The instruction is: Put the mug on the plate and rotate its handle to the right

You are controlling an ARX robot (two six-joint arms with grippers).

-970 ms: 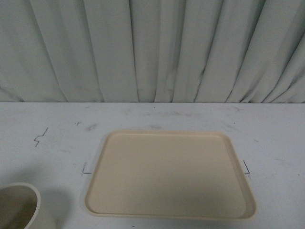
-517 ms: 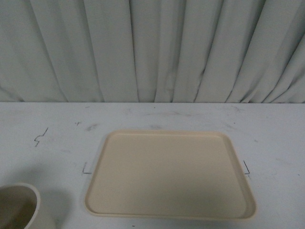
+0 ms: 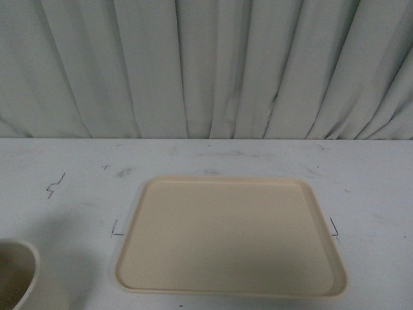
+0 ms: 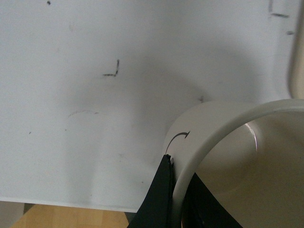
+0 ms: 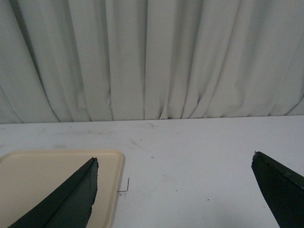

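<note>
In the front view the mug [image 3: 14, 274] showed only as a cut-off rim at the picture's 7 o'clock corner. It sat at about 8 o'clock from the plate [image 3: 229, 239] and well apart from it. The plate lay flat on the white table [image 3: 374, 194], with the grey curtain [image 3: 206, 64] hanging at 12 o'clock behind it.

The left wrist view was pressed close to the mug. The left gripper [image 4: 180, 171] straddled the mug's wall at the rim, with one black finger [image 4: 159, 199] flat against the outside and the other [image 4: 204, 211] down inside the cup. It was clenched on that wall. Whether the mug's base touched the table could not be told. A corner of the plate [image 4: 297, 57] edged into that view, clear of the mug.

The right gripper [image 5: 175, 158] hung with its two fingers spread wide and nothing between them. The plate [image 5: 47, 180] lay partly behind one finger.
</note>
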